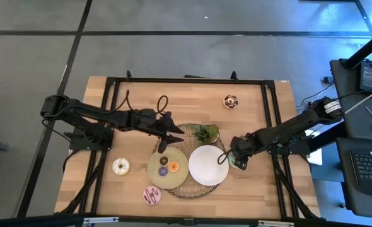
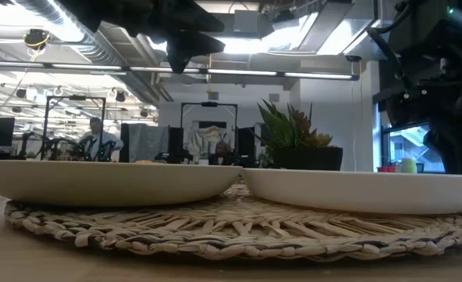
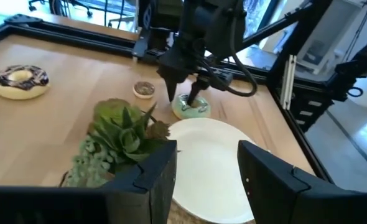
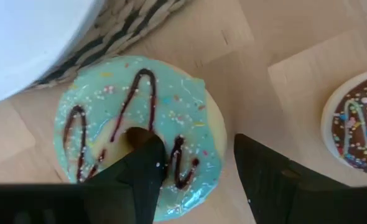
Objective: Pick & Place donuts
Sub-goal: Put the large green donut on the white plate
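Mint-green icing with a dark drizzle covers the donut (image 4: pixel 140 134) that the right gripper (image 4: pixel 199 171) is working on; it lies flat on the desk (image 1: pixel 261 107), just beside the woven mat (image 1: pixel 192 188) and near the rim of the empty white plate (image 1: pixel 205 167). The gripper is spread open, with one finger (image 4: pixel 143 168) over the ring's hole and the other outside the rim, so it looks set to pinch one side of the ring. I judge this toy to be light and rather stiff, with a smooth icing that may slip, so a hold across the wall of the ring, through the hole, seems the safest. A small chocolate donut (image 4: pixel 361 127) lies close beside it and could be pushed by the outer finger. The mat edge and the plate rim are also near on the other side. The left gripper (image 3: pixel 205 180) hangs released above the mat, to the left of the green sprig (image 3: pixel 118 134), not grasping anything. Other donuts sit on the tan plate (image 1: pixel 157 180), and three more lie on the bare wood: a cream one (image 1: pixel 121 166), a pink striped one (image 1: pixel 152 195) and a chocolate one at the far edge (image 1: pixel 230 101).
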{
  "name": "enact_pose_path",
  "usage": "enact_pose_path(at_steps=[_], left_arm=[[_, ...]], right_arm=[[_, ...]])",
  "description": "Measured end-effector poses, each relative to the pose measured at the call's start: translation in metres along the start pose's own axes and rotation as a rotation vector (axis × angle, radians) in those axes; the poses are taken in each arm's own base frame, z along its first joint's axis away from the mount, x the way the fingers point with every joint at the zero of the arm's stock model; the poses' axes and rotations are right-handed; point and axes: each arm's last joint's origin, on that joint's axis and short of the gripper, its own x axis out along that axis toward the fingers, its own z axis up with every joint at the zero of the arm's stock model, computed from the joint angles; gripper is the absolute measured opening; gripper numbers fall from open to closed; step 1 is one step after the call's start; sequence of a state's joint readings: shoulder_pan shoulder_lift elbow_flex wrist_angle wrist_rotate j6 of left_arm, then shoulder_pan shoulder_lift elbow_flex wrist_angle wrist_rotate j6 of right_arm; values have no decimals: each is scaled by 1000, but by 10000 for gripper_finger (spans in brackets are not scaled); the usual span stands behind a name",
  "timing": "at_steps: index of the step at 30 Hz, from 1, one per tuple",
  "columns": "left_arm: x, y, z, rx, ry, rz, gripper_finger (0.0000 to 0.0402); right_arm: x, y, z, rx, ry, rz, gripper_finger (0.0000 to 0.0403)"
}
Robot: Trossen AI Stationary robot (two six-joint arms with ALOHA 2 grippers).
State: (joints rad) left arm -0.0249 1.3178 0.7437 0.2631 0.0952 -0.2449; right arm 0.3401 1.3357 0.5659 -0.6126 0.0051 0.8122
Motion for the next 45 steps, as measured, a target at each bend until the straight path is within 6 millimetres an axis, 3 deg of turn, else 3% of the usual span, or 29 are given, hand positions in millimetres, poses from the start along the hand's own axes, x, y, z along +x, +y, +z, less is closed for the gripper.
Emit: enact_pose_path(at_steps=[8,15,21,27,33,45], left_arm=[[1,-9,-3,-12,7,-18,164],[1,-11,-3,-20,9,-25,161],[1,-11,-3,-20,9,-22,160],[1,-11,-3,-18,10,-22,160],[1,-11,-3,-18,13,-21,160],[1,-10,-5,-19,30,-17,164]], right_arm=[[-6,6,6,-5,-18,23,97],[-34,20,22,4,-35,18,25],[-73,26,35,25,-100,-127,23],[-92,48,59,10,-354,18,33],[-71,67,78,-23,-486,102,21],[-2,79,88,12,-338,22,32]])
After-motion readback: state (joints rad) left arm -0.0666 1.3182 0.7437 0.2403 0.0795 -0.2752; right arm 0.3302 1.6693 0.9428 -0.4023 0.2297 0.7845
